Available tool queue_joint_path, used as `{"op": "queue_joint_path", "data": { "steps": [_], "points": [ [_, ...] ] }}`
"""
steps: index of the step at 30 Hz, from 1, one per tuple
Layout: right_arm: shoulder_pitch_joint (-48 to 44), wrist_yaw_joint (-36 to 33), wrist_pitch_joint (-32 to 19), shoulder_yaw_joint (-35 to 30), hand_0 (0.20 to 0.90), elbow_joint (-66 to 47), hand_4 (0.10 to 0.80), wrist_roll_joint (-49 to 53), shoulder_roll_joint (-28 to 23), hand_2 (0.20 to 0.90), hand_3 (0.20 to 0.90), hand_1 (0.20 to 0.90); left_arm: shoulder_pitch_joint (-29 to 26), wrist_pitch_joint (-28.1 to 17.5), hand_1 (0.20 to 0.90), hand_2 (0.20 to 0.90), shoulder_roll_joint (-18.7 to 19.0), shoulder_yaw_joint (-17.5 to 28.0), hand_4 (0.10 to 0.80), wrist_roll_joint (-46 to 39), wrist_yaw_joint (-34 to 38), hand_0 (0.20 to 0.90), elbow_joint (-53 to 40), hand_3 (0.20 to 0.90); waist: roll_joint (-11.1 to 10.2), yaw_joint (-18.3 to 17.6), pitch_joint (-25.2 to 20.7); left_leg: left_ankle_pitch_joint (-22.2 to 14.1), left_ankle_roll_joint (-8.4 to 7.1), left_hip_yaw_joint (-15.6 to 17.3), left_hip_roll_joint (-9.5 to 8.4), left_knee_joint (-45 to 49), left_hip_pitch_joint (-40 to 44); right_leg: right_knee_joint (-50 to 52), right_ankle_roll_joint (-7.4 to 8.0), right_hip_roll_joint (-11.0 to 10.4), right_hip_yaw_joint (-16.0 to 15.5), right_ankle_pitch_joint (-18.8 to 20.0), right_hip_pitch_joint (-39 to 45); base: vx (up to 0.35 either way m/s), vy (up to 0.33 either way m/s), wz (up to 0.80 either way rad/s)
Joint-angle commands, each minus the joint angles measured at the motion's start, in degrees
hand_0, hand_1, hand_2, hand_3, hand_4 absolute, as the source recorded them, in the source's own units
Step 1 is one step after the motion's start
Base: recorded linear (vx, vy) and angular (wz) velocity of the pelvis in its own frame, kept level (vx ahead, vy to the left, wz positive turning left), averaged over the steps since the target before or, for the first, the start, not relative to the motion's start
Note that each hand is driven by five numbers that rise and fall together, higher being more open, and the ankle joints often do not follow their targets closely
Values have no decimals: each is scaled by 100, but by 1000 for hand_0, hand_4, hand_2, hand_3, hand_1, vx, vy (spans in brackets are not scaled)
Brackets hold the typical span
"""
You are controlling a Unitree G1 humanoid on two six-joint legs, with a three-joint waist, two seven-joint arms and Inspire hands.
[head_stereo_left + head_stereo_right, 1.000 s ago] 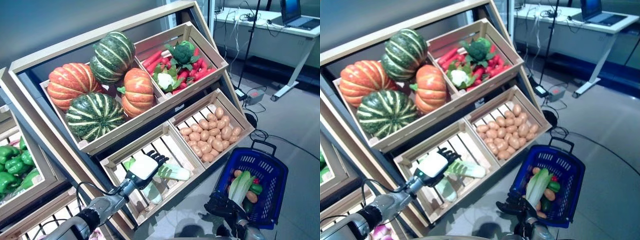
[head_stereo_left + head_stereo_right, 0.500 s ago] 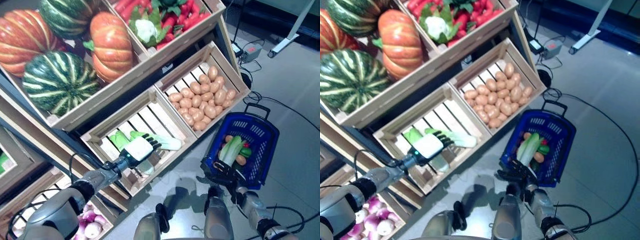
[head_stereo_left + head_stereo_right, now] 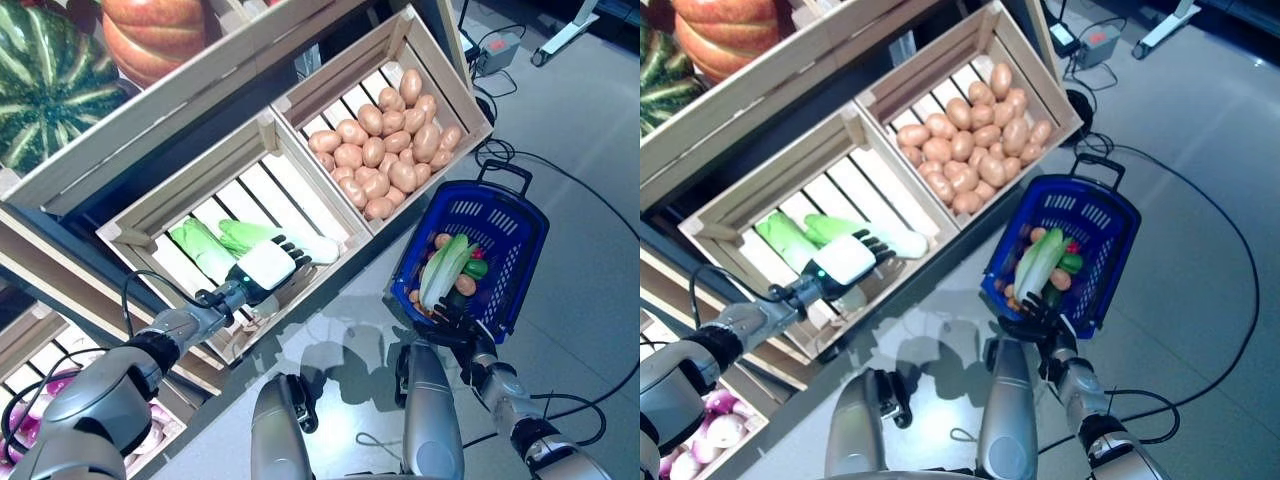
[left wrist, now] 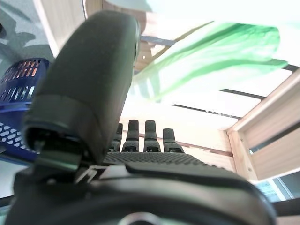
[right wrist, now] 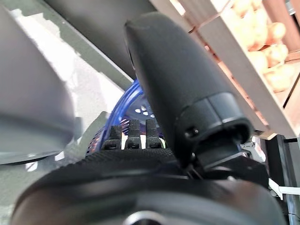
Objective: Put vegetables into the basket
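Robot reaching into a slatted crate for leafy greens, blue basket nearby.

Eye views: the left hand [image 3: 266, 268], fingers straight, rests over the greens [image 3: 232, 236] in the slatted crate [image 3: 180, 195]; beside that crate, the basket [image 3: 500, 215] already holds vegetables, with the right hand [image 3: 452, 322] at its near rim. Left wrist view: fingers [image 4: 151, 137] spread under a green leaf, nothing gripped. Right wrist view: fingers look straight. Next, likely closing round the greens.

Three cabbages [image 3: 235, 243] – one basket [image 3: 505, 215] – two crates [image 3: 160, 200].

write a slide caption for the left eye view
Left hand reaches over leafy greens in a slatted crate; right hand at the blue basket.
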Motion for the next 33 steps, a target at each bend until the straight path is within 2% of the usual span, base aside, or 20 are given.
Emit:
{"op": "queue_joint_path", "data": {
  "steps": [1,7,11,18,26,27,28,29,30,33],
  "points": [
    [91,-145,-432,-120,900,-430,800,279,-89,900,900,900,-307,15,900,900,594,150,800,-156,-118,900,-185,900,32,41,-332,-124,-157,-291,101,-123,-148,-401,461,-430,246,172,510,-28,-43,6],
    [83,-174,-467,-171,900,-436,800,317,-106,900,900,900,-247,-70,900,900,662,106,800,-262,-489,900,-93,900,2,29,-302,-203,-197,-396,108,81,-302,-242,504,-402,283,114,370,-11,-14,2],
    [11,-289,-449,-209,900,-425,800,290,-145,900,900,900,-200,62,900,900,740,97,800,-505,-1118,900,64,900,-2,36,-270,-231,-184,-448,117,186,-440,-122,532,-385,306,75,223,-30,-4,1],
    [-110,-291,-419,-172,900,-323,800,281,-132,900,900,900,-50,170,900,900,711,93,800,-728,-1773,900,312,900,5,37,-239,-198,-195,-439,103,116,-450,-184,593,-368,301,116,193,0,0,0],
    [-158,-368,-413,-185,900,-550,800,484,-282,900,900,900,-80,401,900,900,813,159,800,-745,-1855,900,245,900,-39,30,-144,-228,-265,-481,157,306,-690,-65,626,-370,316,114,-23,-10,4,0],
    [-171,-371,-428,-222,900,-643,800,574,-347,900,900,900,-145,397,900,900,887,174,800,-726,-1801,900,214,900,-46,30,-107,-414,-305,-514,170,461,-732,80,682,-389,334,-41,-69,0,0,0],
    [-194,-379,-421,-263,900,-761,800,661,-424,900,900,900,-222,403,900,900,960,189,800,-716,-1753,900,196,900,-57,25,-66,-433,-308,-534,192,553,-840,155,688,-405,345,-50,-168,-73,2,2],
    [-206,-387,-425,-275,900,-794,800,684,-442,900,900,900,-249,405,900,900,977,194,800,-706,-1740,900,192,900,-60,23,-52,-283,-273,-530,192,518,-926,115,646,-395,341,86,-248,-91,-7,0],
    [-223,-429,-431,-329,900,-978,800,789,-534,900,900,900,-381,470,900,900,1101,179,800,-551,-1655,900,144,900,-73,24,-12,-494,-330,-584,227,752,-1049,321,699,-441,361,-85,-352,-82,-6,-1],
    [-222,-505,-457,-401,900,-1203,800,874,-662,900,900,900,-603,829,900,900,1268,209,800,-185,-1259,900,151,900,-99,17,19,-561,-335,-654,264,976,-1331,557,697,-484,370,-143,-616,-34,4,4]
  ]
}}
